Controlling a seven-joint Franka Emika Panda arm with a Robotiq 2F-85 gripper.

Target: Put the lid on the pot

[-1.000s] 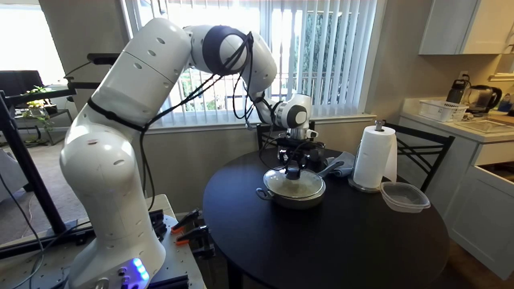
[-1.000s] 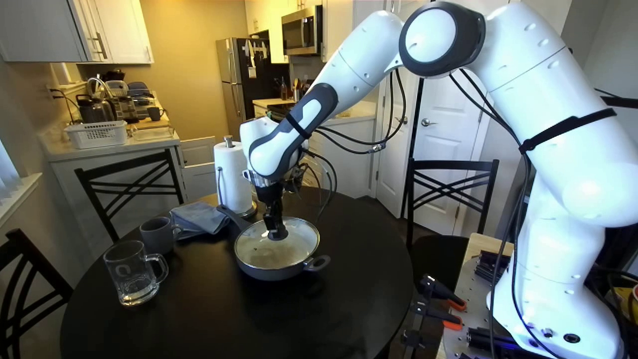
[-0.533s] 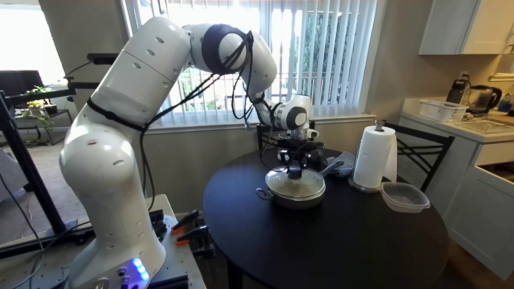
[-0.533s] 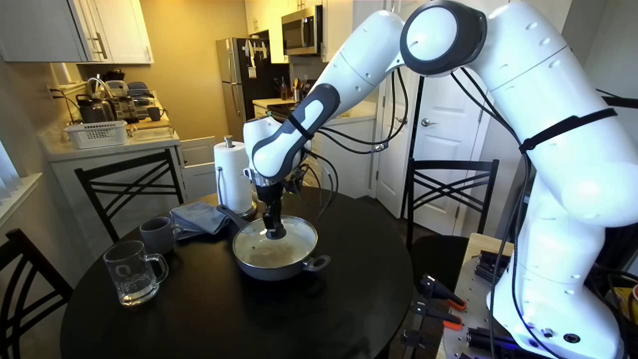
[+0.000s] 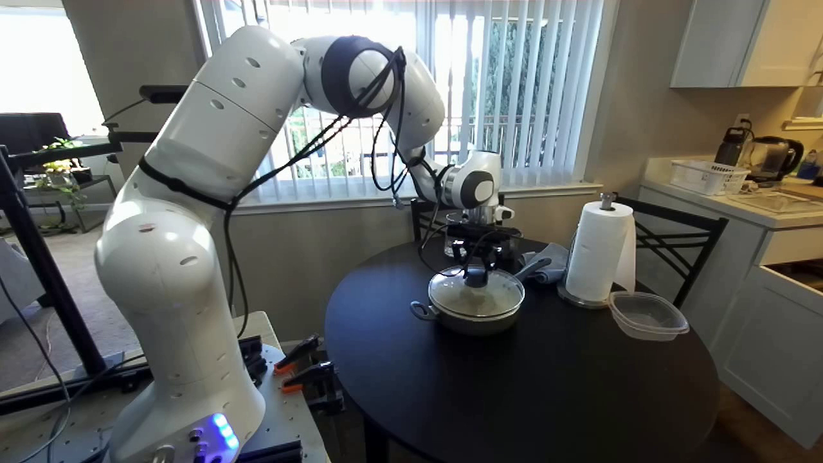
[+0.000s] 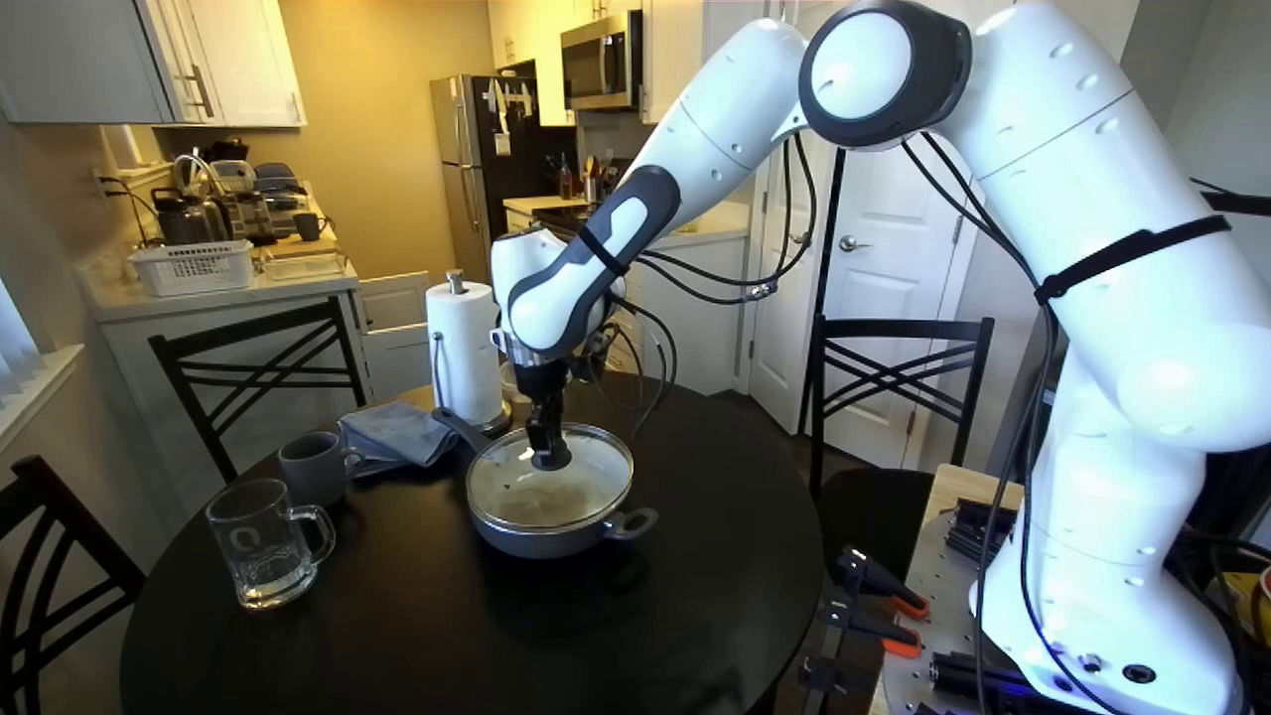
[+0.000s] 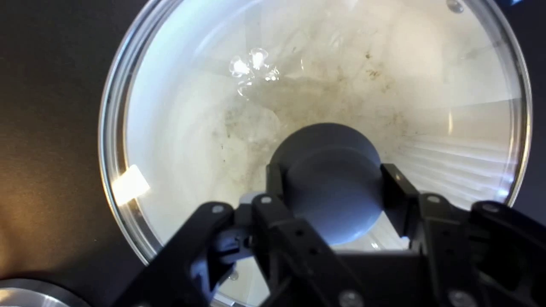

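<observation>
The round clear glass lid (image 5: 458, 299) lies over the silvery-grey pot (image 5: 477, 325) on the dark table. In both exterior views, the lid (image 6: 556, 506) roughly covers the pot (image 6: 541, 544). I cannot tell if its rim rests fully on the pot's rim. My gripper (image 5: 476, 273) points down over the middle of the lid. In the wrist view the gripper (image 7: 332, 182) is shut on the lid's dark knob (image 7: 328, 140), one finger on each side. Through the glass (image 7: 183, 115) the pot's pale, stained interior shows; its rim is mostly hidden under the lid.
A long pot handle (image 6: 463, 431) points toward the paper towel roll (image 6: 467, 357); a loop handle (image 6: 632, 523) is opposite. A glass mug (image 6: 263, 551), a grey mug (image 6: 312, 473) and a cloth (image 6: 397, 435) stand nearby. A plastic container (image 5: 648, 316) sits beside the roll.
The gripper and lid have shifted slightly together, to the right in an exterior view and a little farther up the picture in an exterior view. The pot has not moved.
</observation>
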